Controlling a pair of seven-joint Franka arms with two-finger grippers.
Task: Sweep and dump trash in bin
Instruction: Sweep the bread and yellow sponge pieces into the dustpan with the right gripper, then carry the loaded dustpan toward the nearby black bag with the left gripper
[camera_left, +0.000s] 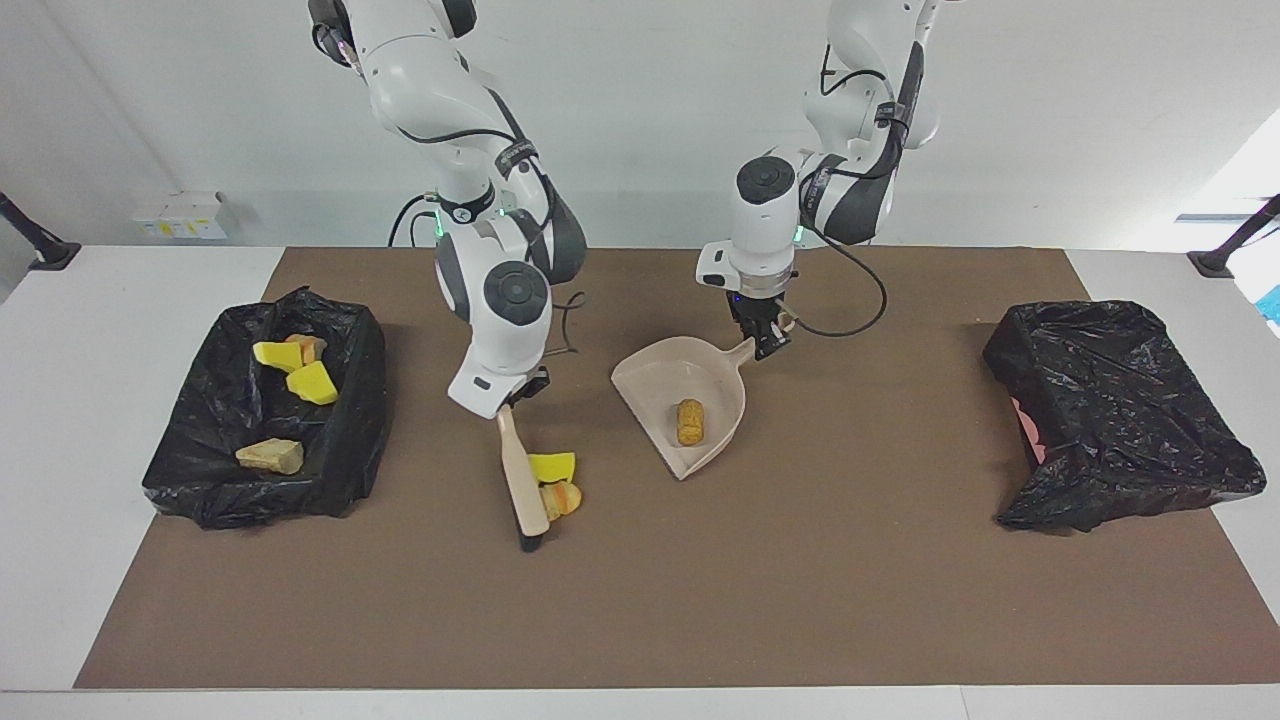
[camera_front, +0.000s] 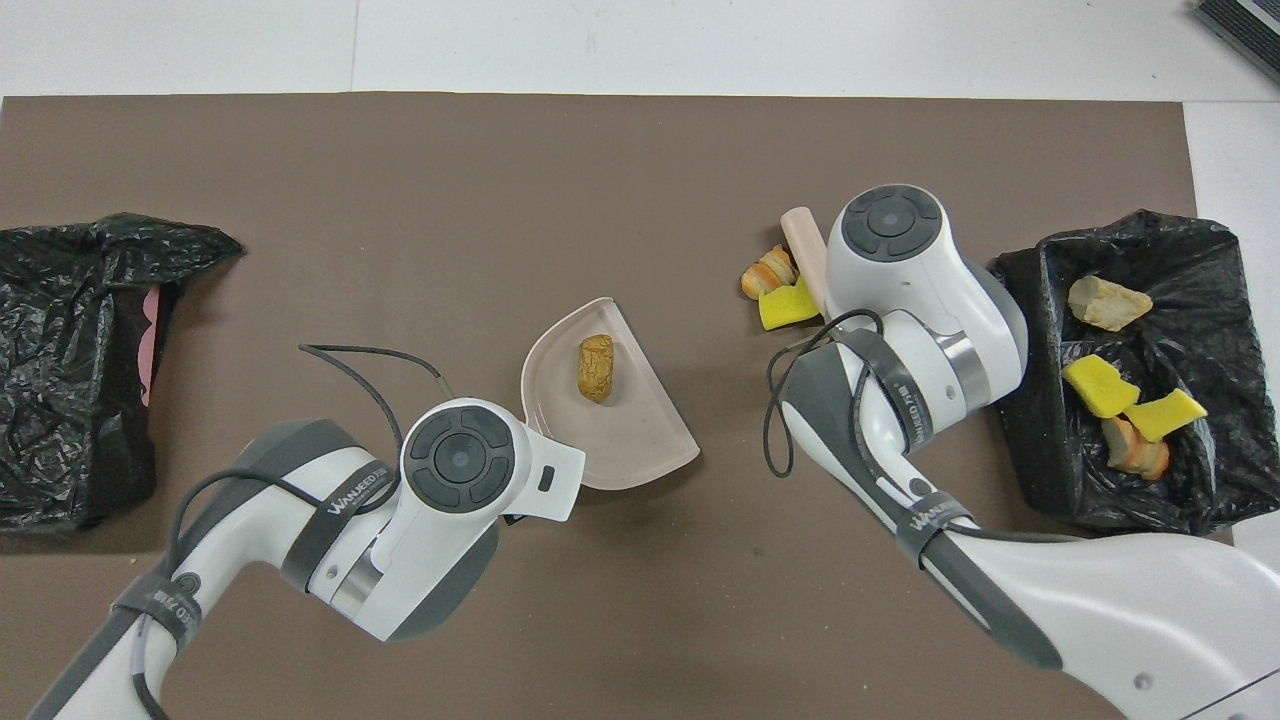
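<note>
"WANJEED" is read on the strap of each arm in the overhead view; no other writing is legible. Trash counted: seven pieces. One tan roll (camera_left: 688, 421) lies in the beige dustpan (camera_left: 650, 383), near mid-table. A yellow sponge chunk (camera_left: 553, 466) and an orange-tan bread piece (camera_left: 562, 498) are pressed together against the brush (camera_left: 524, 482), on the brown mat (camera_left: 800, 580) between the dustpan and the bin at the right arm's end. Four pieces are seen in that black-lined bin (camera_left: 345, 440) — two yellow chunks (camera_left: 311, 383), one orange-tan scrap (camera_left: 308, 346) beside them, one tan chunk (camera_left: 270, 456) farther from the robots. A second black-lined bin (camera_left: 1120, 410) is noted at the left arm's end; two bins, one brush, one dustpan. The right gripper (camera_left: 508, 398) is clamped on the brush handle, bristles down on the mat. The left gripper (camera_left: 766, 343) is closed on the dustpan handle — pan tilted, lip toward the brush.
</note>
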